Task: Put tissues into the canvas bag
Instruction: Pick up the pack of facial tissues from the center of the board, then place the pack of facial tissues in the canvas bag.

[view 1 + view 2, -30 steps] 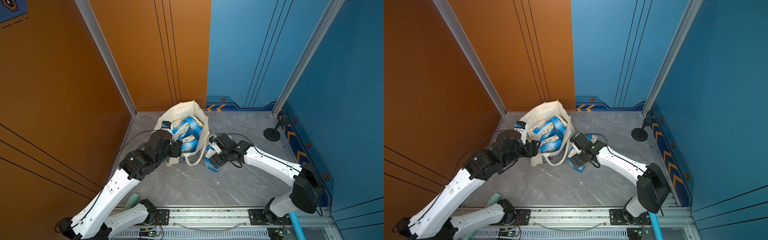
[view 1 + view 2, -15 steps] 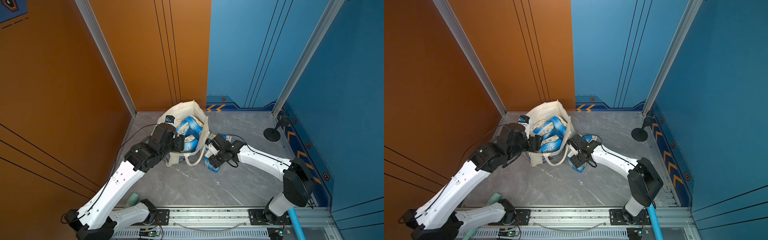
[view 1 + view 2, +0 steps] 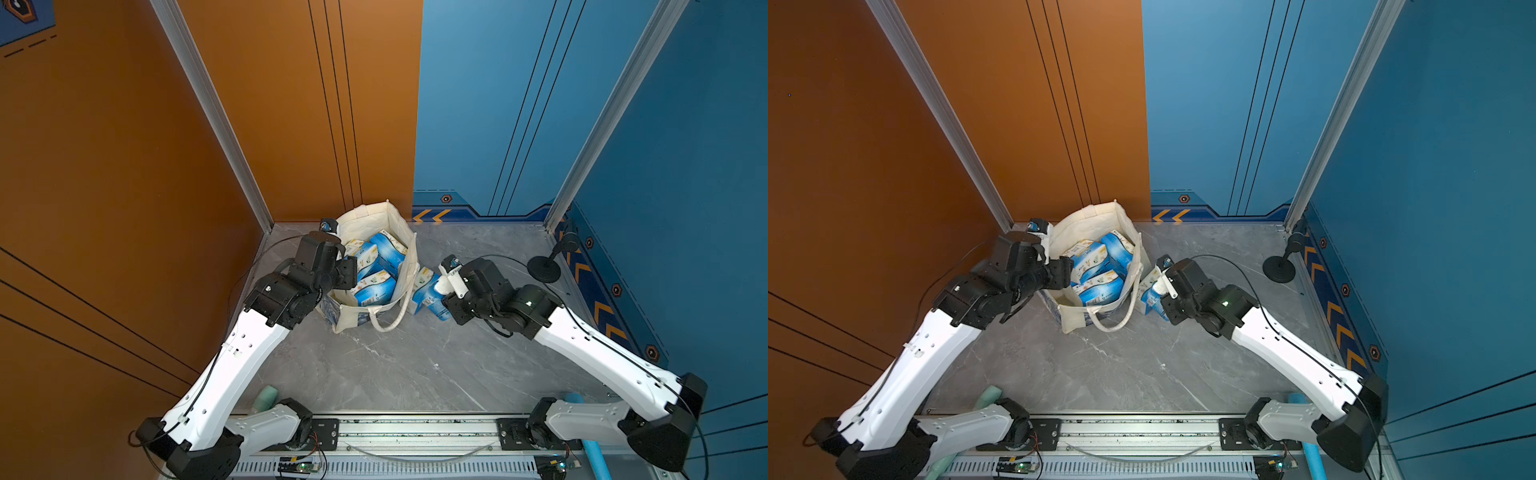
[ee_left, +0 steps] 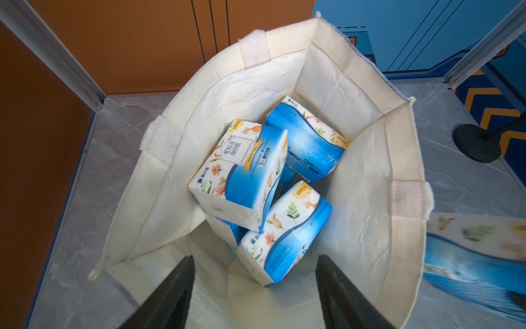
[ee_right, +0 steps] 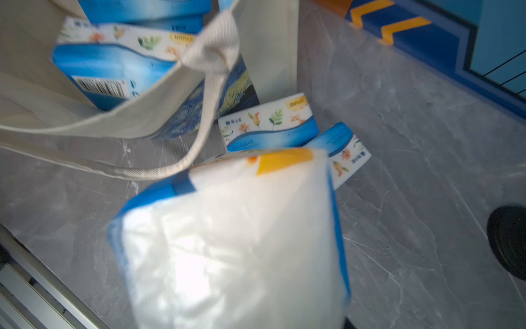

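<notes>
- Bag (image 3: 376, 220): upright, mouth open; several packs (image 4: 242, 171) lie jumbled inside.
- Left gripper (image 4: 254, 257): over the mouth, jaws well apart, empty.
- Right gripper (image 3: 442, 291): raised above the floor packs (image 5: 270, 125) just beside the bag. One pack (image 5: 233, 242) fills its wrist view and hides the jaws, which are closed on it.
- Handling (judged): packs are light and soft, with slick film. Pinch across the short width at mid-length, firmly enough to dent. Mind the handle (image 5: 205, 114) hanging close by.

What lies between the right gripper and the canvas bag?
Right wrist view: a tissue pack at the right gripper, then the loop handle trailing over floor to the canvas bag.
</notes>
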Motion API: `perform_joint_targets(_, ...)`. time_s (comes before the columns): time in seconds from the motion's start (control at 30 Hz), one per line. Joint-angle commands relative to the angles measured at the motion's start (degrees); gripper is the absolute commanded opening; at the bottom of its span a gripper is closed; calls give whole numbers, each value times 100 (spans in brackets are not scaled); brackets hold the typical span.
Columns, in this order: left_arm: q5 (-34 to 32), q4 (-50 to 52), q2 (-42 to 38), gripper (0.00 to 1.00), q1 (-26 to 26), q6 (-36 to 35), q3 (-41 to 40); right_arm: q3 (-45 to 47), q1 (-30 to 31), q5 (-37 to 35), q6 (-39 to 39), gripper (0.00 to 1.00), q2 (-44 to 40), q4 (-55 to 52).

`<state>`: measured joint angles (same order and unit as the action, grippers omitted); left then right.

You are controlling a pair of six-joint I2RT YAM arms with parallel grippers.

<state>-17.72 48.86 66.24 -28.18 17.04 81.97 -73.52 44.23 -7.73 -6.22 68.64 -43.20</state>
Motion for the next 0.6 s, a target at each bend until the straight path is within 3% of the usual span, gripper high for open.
perform_joint_targets(0.0, -302, 367, 6, 66, 146, -104, 136, -652, 13, -326, -39, 39, -424, 107)
perform_joint_targets(0.2, -331, 444, -111, 64, 385, -138, 230, -1363, 95, 381, 137, 39, -440, 971)
perform_joint_targets(0.37, -225, 520, 0, 64, 564, -214, 400, -2275, 98, 1544, 130, 39, 614, 1030)
perform_joint_targets(0.57, 37, 559, 177, 63, 700, -287, 555, -3525, 95, 2176, 213, 39, 2126, 179)
